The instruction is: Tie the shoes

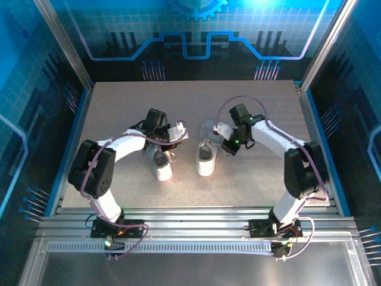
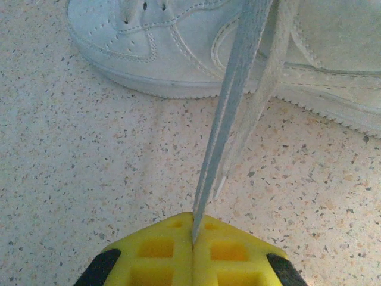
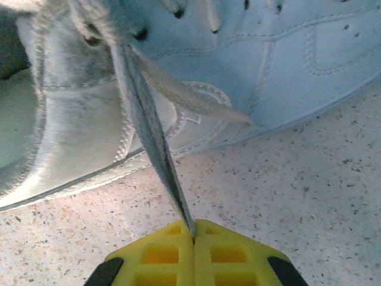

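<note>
Left wrist: lace (image 2: 238, 89) runs off the top edge; I can't see where it anchors. Right wrist: shoe (image 3: 286, 59) cropped top and right. Overhead, I can't trace the lace.

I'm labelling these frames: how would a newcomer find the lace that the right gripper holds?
On the speckled table, find the white sneakers at its middle. The right gripper pinches one lace between its yellow pads; it runs taut up to the eyelets, while the neighbouring lace lies slack across the sneaker's side.
</note>
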